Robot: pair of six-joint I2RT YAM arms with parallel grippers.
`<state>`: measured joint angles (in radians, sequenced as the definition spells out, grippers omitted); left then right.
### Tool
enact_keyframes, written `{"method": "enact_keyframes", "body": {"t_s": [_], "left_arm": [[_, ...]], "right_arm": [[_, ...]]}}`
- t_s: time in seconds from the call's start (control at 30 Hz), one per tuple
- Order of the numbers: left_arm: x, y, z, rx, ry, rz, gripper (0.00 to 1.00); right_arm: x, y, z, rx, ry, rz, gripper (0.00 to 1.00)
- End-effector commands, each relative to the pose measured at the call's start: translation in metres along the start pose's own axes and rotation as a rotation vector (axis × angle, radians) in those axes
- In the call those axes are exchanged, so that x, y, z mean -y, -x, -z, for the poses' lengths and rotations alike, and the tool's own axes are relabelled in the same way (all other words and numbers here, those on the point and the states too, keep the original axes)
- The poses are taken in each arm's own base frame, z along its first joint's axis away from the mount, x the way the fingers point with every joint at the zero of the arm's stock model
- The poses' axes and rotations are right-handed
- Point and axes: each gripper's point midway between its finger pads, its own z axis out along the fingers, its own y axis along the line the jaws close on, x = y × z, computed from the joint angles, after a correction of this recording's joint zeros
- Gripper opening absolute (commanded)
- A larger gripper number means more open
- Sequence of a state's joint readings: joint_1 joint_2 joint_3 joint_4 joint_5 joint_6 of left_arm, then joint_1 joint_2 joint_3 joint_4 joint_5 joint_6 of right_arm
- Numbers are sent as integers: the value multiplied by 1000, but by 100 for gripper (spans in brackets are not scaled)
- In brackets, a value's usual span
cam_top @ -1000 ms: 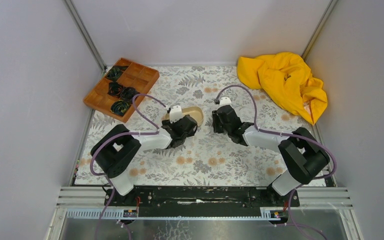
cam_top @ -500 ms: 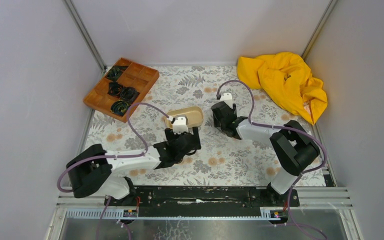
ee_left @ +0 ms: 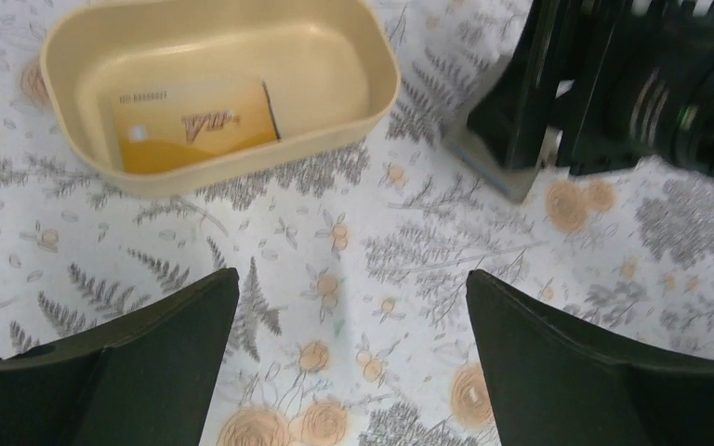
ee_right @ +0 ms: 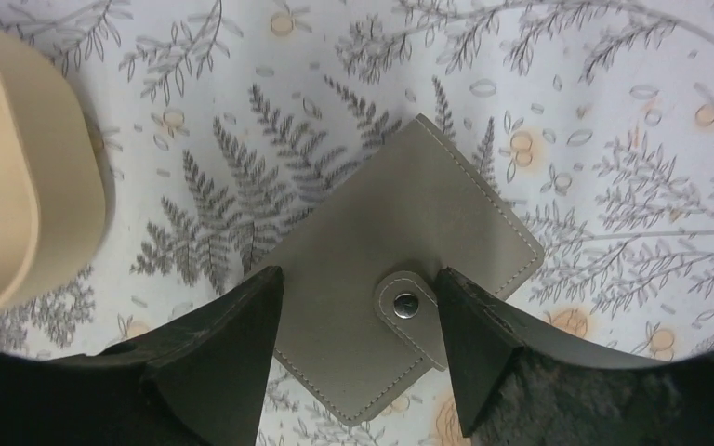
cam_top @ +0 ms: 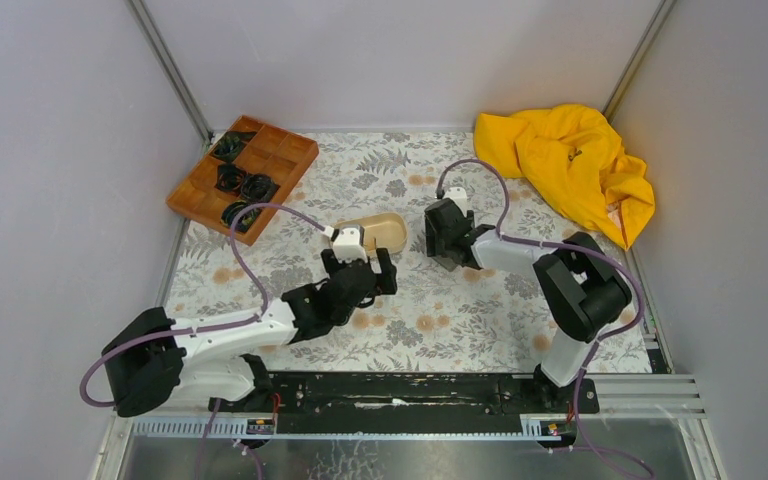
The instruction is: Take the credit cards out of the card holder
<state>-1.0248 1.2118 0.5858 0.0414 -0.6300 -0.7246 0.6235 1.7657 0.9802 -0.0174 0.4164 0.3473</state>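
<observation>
The card holder (ee_right: 400,251) is a grey bifold lying folded shut on the floral cloth, its snap strap (ee_right: 407,305) over one edge. My right gripper (ee_right: 358,275) is open and hovers just above it, one finger on each side, touching nothing. Seen from above, that gripper (cam_top: 443,240) hides the holder. Only a corner of the holder (ee_left: 495,165) shows in the left wrist view. One orange-gold credit card (ee_left: 195,125) lies flat in the beige oval tray (ee_left: 242,177). My left gripper (ee_left: 351,275) is open and empty, near of the tray (cam_top: 390,232).
A brown compartment tray (cam_top: 243,175) with dark coiled items sits at the far left. A crumpled yellow cloth (cam_top: 570,165) lies at the far right. The beige tray's side (ee_right: 19,186) is just left of the right gripper. Grey walls close in three sides.
My left gripper has risen up from the beige tray. My right gripper has shifted slightly left and stays over the holder.
</observation>
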Motion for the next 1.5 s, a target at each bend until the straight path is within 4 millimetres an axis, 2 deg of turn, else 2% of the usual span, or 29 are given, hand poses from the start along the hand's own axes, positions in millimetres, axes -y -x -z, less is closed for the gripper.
{"method": "enact_keyframes", "body": {"t_s": [0.0,0.13,0.2,0.3,0.4,0.53,0.63,0.7,0.87,1.0,1.2,1.3,1.47], "left_arm": [[30,53,-2,90,-92,85,100],[53,72,-14,90,-132,82,100],[59,71,-21,79,-130,75,100],[61,56,-31,73,-151,84,100],[59,41,-37,75,-185,78,100],[54,37,-39,64,-164,44,100],[53,33,-39,61,-172,55,100],[56,29,-41,48,-189,50,100],[69,6,-55,-33,-233,12,98],[85,-9,-54,-116,-346,47,79],[87,-12,-56,-139,-353,33,66],[94,-15,-54,-158,-386,30,62],[108,-28,-53,-219,-457,34,61]], "right_arm": [[-7,-23,21,-75,94,-61,70],[-1,-46,26,-143,89,-49,67],[4,-54,32,-161,83,-49,63],[6,-70,43,-178,102,-48,55],[5,-87,54,-198,143,-23,38],[7,-107,66,-214,169,6,21],[15,-112,69,-206,153,7,12],[18,-113,71,-203,147,4,1],[17,-114,77,-195,173,-16,0],[12,-106,89,-141,235,-56,0],[11,-86,110,-23,312,-98,0],[11,-80,116,18,337,-102,0],[10,-81,119,22,354,-103,0]]}}
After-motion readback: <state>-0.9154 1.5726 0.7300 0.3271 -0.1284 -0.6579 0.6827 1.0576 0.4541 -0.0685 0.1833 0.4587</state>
